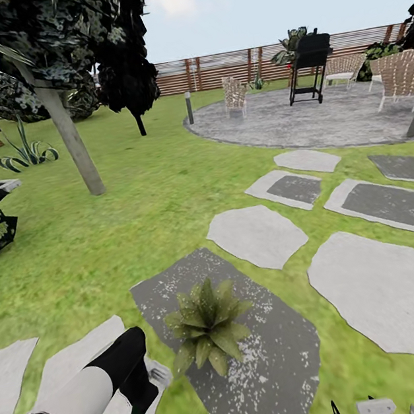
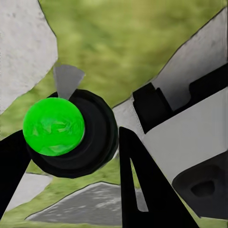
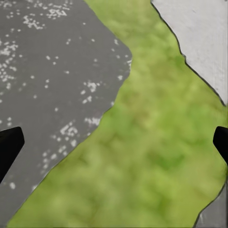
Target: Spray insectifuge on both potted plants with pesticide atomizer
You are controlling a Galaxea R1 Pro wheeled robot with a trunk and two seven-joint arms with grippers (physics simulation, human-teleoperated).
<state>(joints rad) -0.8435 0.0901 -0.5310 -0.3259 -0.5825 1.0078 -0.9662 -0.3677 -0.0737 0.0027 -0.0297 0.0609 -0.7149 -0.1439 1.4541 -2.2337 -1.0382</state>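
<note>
Where the lawn (image 1: 133, 205) met a speckled dark grey stepping stone (image 1: 272, 364), one potted plant (image 1: 207, 327) sat near that stone's near-left edge, a low rosette of pointed mottled green leaves. Just beside it, the left gripper (image 2: 71, 185) closed its black fingers (image 2: 142, 190) on the pesticide atomizer (image 2: 71, 130), whose round black cap carried a glossy bright green dome, with a pale grey wedge-shaped nozzle beyond it. The right gripper (image 3: 114, 142) hung with its jaws spread wide and empty over the grass strip between the speckled stone and a smooth pale one. Farther off lay irregular flat pale stones, a round paved patio (image 1: 306, 117) with woven chairs and a black grill (image 1: 310, 63), a slanting grey tree trunk (image 1: 69, 135) and a brown slatted fence (image 1: 218, 68).
</note>
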